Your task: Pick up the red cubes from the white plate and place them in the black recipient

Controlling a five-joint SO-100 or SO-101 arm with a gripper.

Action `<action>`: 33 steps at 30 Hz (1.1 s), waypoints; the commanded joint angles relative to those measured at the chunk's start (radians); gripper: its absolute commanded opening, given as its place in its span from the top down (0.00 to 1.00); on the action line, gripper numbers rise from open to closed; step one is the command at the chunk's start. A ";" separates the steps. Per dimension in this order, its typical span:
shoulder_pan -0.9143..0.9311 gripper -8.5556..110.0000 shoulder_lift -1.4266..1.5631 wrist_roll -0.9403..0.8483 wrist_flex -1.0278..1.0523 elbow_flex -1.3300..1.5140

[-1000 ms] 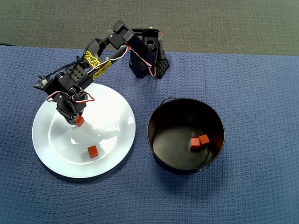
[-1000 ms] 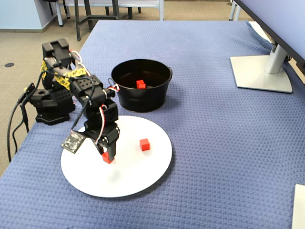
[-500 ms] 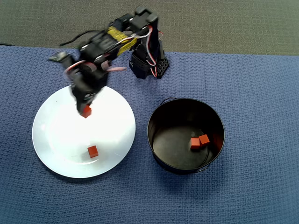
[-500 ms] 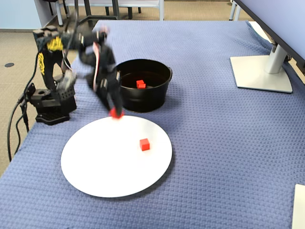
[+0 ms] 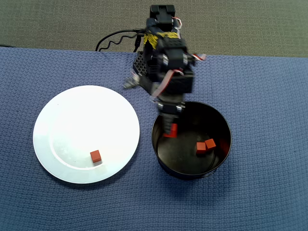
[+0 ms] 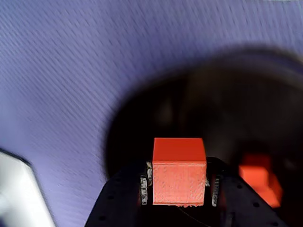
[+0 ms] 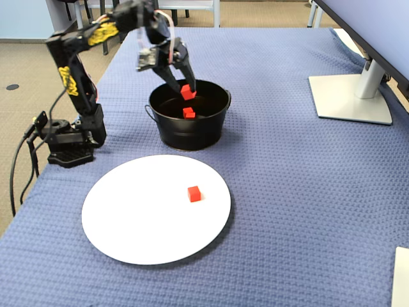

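Wrist view: red cube [image 6: 179, 175] between jaws.

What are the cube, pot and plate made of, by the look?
Held cube: probably 3D-printed plastic, matte, with fine layer lines on its front face in the wrist view. Pot: likely metal, black and glossy inside, where a faint red reflection shows beside the cubes. Plate: glazed ceramic or plastic, smooth white; can't tell which.
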 commanded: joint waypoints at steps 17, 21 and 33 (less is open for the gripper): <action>0.667 0.67 -0.235 -0.736 -0.104 -0.002; 0.719 0.65 -0.331 -0.887 -0.178 -0.014; 0.678 0.64 -0.520 -0.950 -0.249 -0.161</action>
